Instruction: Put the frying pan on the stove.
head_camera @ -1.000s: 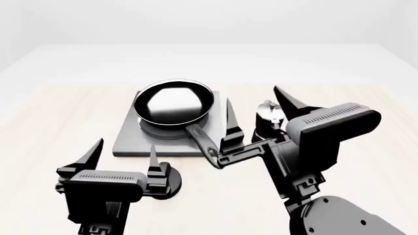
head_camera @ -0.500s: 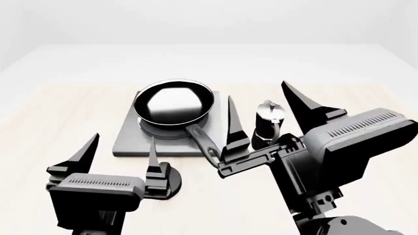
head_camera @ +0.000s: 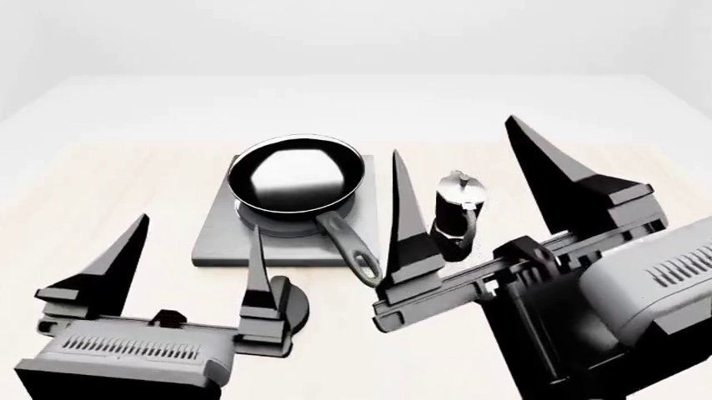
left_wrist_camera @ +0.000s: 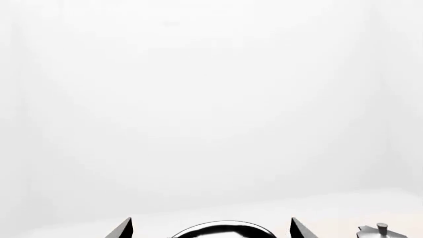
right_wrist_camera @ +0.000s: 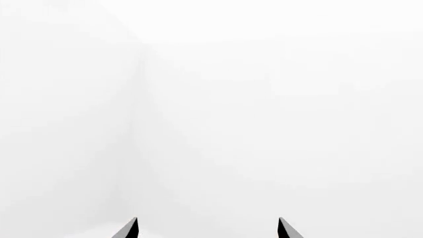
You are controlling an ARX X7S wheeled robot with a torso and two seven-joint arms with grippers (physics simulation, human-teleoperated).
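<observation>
The glossy black frying pan [head_camera: 296,175] sits on the rings of the flat dark grey stove [head_camera: 218,237], its long handle [head_camera: 347,244] pointing toward me. My left gripper [head_camera: 195,242] is open and empty, raised near the table's front left, fingers pointing up. My right gripper [head_camera: 458,162] is open and empty, raised to the right of the pan handle. In the left wrist view the pan's rim [left_wrist_camera: 225,230] shows between the fingertips [left_wrist_camera: 126,229]. The right wrist view shows only two fingertips [right_wrist_camera: 131,229] against white.
A small black moka pot with a silver lid [head_camera: 458,212] stands just right of the stove, between my right gripper's fingers in the head view; it also shows in the left wrist view [left_wrist_camera: 378,231]. A round black knob [head_camera: 287,307] lies in front of the stove by my left gripper.
Both grippers have risen and drawn back toward me, tilting their fingers upward. The right gripper has moved away from the pan handle. The pan stays still on the stove.
</observation>
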